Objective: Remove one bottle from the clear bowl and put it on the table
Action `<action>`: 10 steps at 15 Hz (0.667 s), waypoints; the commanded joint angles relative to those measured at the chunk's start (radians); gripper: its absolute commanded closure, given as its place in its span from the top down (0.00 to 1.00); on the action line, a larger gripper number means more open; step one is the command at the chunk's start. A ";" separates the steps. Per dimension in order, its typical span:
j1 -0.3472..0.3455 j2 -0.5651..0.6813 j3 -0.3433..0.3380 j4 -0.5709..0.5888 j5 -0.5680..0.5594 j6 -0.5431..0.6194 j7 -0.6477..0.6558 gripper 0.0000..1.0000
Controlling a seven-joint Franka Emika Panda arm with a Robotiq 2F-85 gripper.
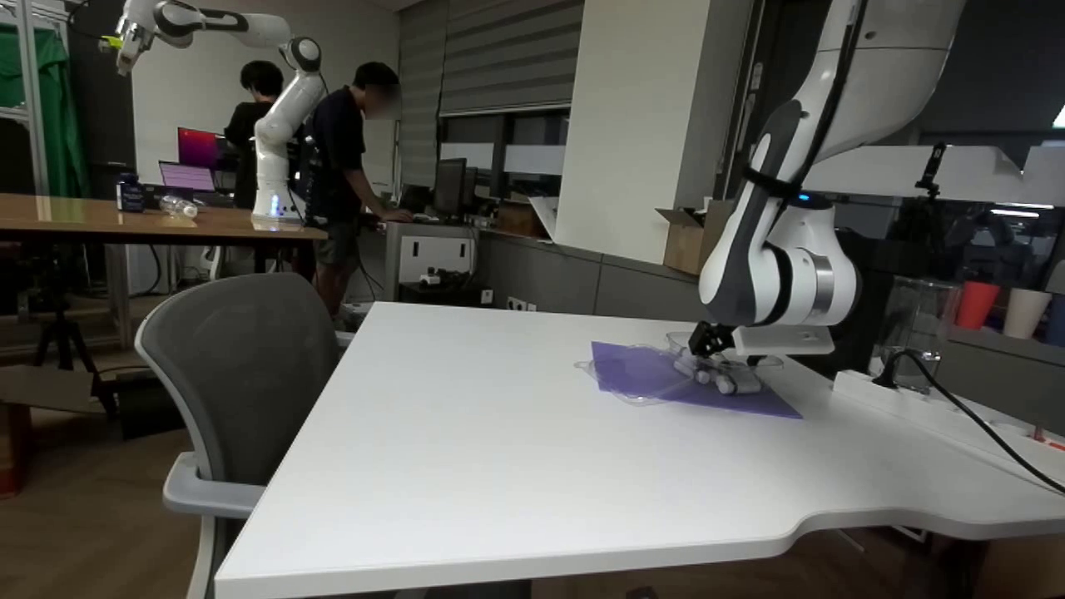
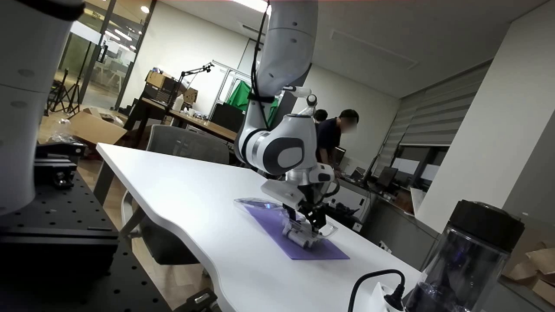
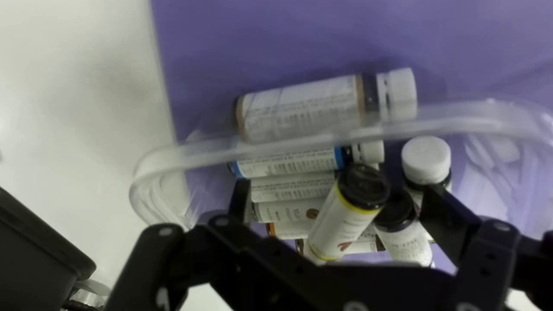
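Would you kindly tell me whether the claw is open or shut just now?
The claw is open: in the wrist view, its two black fingers stand well apart, with the yellow-banded bottle showing between them.

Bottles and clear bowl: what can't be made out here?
Wrist view: small print on the bottles, blurred.
Wrist view: lower side of the clear bowl, hidden by the gripper; its right end, cut off by the edge.
Both exterior views: that print, too small.
Wrist view: bottle count, obscured by overlaps and the gripper.

A second robot arm (image 1: 287, 108), computer screens (image 1: 197, 148) and a perforated plate (image 2: 125, 271) mark a robotics lab.
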 commanded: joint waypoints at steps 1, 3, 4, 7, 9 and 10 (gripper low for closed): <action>0.030 -0.029 -0.028 -0.041 0.017 -0.008 0.032 1.00; 0.030 -0.033 -0.029 -0.047 0.017 -0.006 0.032 1.00; 0.030 -0.034 -0.029 -0.049 0.016 -0.002 0.032 1.00; 0.026 -0.041 -0.026 -0.042 0.014 0.002 0.035 0.67; 0.026 -0.046 -0.025 -0.042 0.013 0.002 0.035 0.52; 0.026 -0.046 -0.025 -0.041 0.013 0.002 0.035 0.45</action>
